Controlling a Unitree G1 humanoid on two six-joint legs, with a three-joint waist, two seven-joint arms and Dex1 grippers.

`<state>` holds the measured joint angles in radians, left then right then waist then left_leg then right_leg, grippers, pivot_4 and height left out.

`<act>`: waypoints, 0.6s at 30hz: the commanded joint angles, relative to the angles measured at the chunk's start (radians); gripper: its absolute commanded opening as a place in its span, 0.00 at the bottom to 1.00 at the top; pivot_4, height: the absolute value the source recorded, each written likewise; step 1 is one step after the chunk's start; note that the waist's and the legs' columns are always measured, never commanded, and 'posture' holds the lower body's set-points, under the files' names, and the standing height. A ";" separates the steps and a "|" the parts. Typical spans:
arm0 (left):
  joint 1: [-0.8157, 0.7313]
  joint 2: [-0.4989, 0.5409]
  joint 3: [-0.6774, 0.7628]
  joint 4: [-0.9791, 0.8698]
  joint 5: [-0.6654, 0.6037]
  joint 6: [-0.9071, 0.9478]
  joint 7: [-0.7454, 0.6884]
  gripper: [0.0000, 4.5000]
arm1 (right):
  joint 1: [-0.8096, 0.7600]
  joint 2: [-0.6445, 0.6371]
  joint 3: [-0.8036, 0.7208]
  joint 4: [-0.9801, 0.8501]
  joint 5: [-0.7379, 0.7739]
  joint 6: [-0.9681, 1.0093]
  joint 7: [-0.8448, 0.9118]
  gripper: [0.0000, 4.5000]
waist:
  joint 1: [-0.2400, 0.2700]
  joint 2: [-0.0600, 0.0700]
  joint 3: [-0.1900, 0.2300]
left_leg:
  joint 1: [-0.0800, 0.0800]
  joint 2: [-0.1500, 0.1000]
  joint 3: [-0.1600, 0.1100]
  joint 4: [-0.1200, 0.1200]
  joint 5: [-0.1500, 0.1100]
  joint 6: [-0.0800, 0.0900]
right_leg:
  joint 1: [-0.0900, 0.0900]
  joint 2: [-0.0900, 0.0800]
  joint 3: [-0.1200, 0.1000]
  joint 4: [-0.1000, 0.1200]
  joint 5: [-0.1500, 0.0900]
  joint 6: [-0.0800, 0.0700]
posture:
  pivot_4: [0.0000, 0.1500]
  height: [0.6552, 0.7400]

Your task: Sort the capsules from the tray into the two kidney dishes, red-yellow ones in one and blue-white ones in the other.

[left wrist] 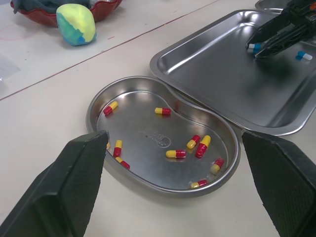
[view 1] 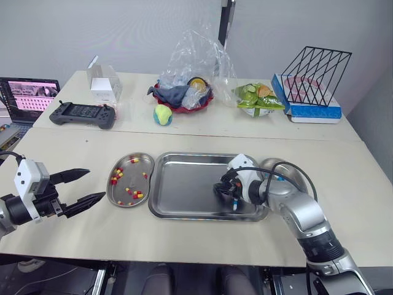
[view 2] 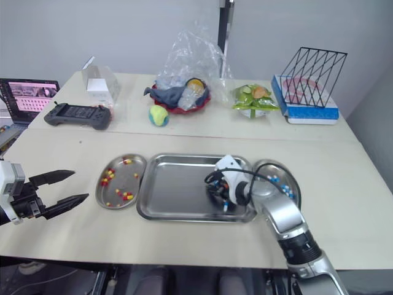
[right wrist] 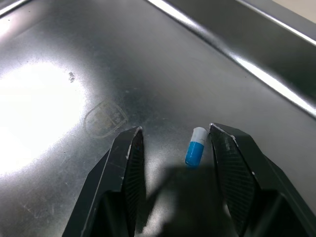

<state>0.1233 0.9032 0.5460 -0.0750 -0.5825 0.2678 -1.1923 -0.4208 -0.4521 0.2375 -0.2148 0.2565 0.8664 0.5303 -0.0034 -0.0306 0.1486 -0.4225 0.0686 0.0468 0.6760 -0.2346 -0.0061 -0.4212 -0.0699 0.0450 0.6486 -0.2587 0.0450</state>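
**Right jaws open around a blue-white capsule in the tray**

Your right gripper (right wrist: 175, 129) is down in the tray (view 1: 184, 178), jaws released, with the blue-white capsule (right wrist: 196, 146) lying on the tray floor between them, close to one finger. Your left gripper (view 1: 96, 184) hovers over the counter (view 1: 202, 246) beside the left kidney dish (left wrist: 148, 133), jaws released and holding nothing. That dish holds red-yellow capsules (left wrist: 176, 153); the right kidney dish (view 2: 270, 166) holds blue-white ones.

no legible text, stamp (right wrist: 105, 118) on tray (right wrist: 207, 64) unreadable
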 commanded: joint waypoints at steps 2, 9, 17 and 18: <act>-0.007 0.026 0.024 -0.019 0.006 -0.018 -0.008 1.00 | 0.002 -0.005 0.001 -0.033 0.002 0.038 0.007 0.39 | 0.000 0.000 0.000 | 0.000 0.000 0.000 0.000 0.000 0.000 | 0.000 0.000 0.000 0.000 0.000 0.000 | 1.00 0.92; -0.023 0.032 0.017 0.003 0.013 -0.023 -0.020 1.00 | -0.017 -0.008 0.000 -0.060 0.003 0.060 0.023 0.01 | -0.001 0.000 0.000 | 0.000 0.000 0.000 0.000 0.000 0.000 | 0.000 0.000 0.000 0.000 0.000 0.000 | 1.00 0.92; -0.045 0.018 -0.009 0.010 0.018 -0.019 -0.024 1.00 | -0.064 -0.052 -0.111 -0.123 0.123 0.078 0.150 0.01 | -0.001 0.000 0.000 | 0.000 0.000 0.000 0.000 0.000 0.000 | 0.000 0.000 0.000 0.000 0.000 0.000 | 1.00 0.92; -0.051 0.018 -0.013 0.014 0.020 -0.020 -0.025 1.00 | -0.072 -0.063 -0.155 -0.121 0.157 0.087 0.170 0.01 | 0.000 0.000 0.000 | 0.000 0.000 0.000 0.000 0.000 0.000 | 0.000 0.000 0.000 0.000 0.000 0.000 | 1.00 0.92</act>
<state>0.0837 0.9161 0.5259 -0.0609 -0.5531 0.2603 -1.2126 -0.4612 -0.4898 0.1717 -0.2910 0.3588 0.9419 0.6678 -0.0038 -0.0307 0.1486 -0.4229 0.0688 0.0467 0.6760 -0.2346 -0.0061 -0.4215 -0.0697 0.0450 0.6486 -0.2588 0.0448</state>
